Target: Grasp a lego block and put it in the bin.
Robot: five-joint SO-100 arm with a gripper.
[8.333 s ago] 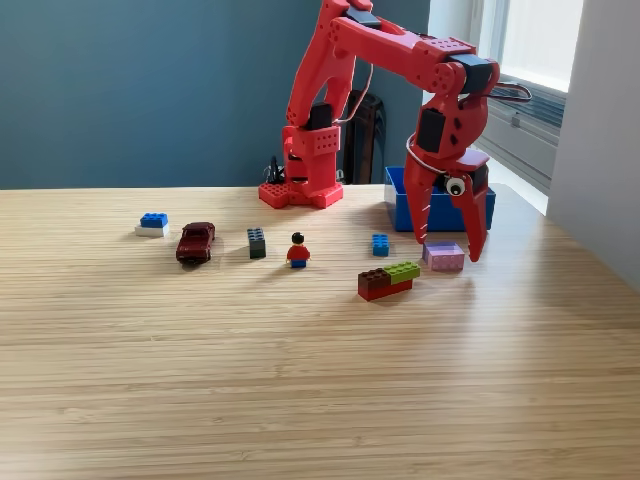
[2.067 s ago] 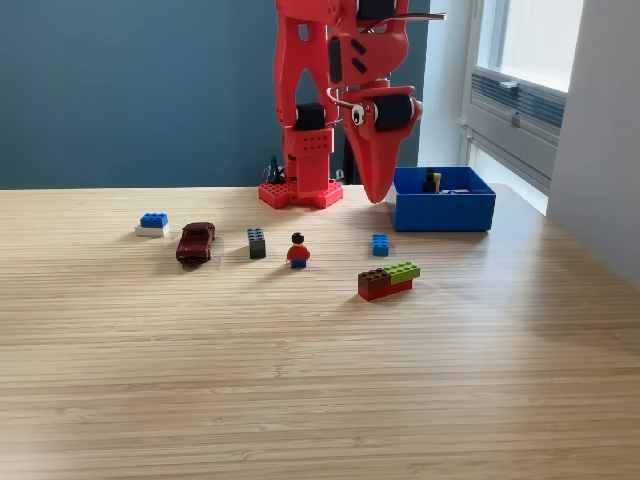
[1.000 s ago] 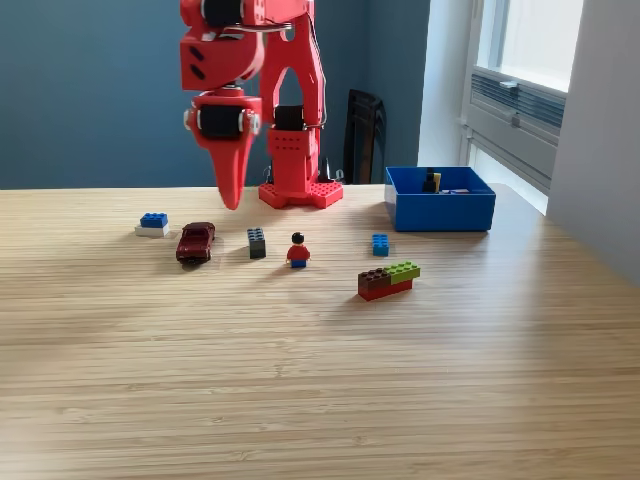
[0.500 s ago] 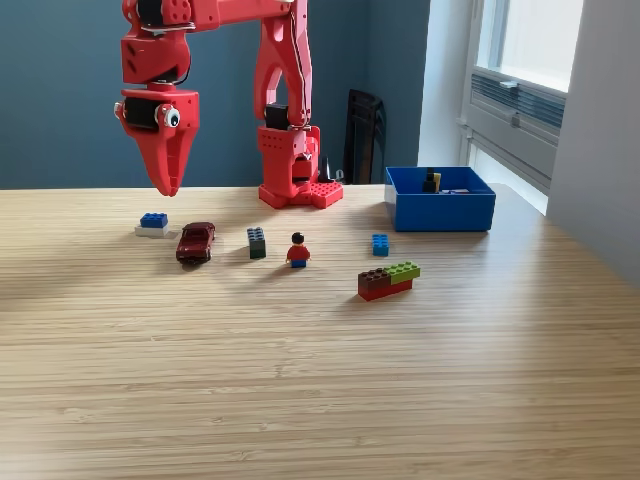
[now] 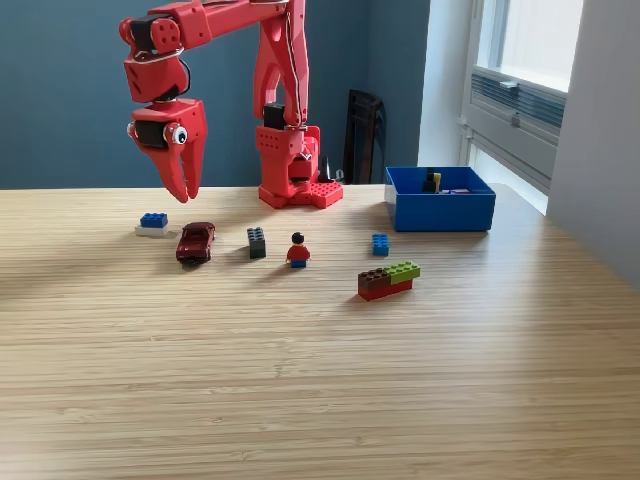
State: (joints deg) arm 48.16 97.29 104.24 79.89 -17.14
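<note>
Several lego blocks lie across the wooden table: a blue-on-white block at the exterior view's left, a dark grey block, a small blue block, and a brown, red and green stack. The blue bin stands at the back right with small pieces inside. My red gripper hangs in the air above the table, over the spot between the blue-on-white block and a dark red toy car. Its fingers point down, slightly parted, and hold nothing.
A lego minifigure stands between the grey block and the small blue block. The arm's red base sits at the table's back edge. A white wall borders the table on the right.
The arm swung from near the bin across to the exterior view's left. In the last half second the gripper dropped a little and its fingers parted slightly.
</note>
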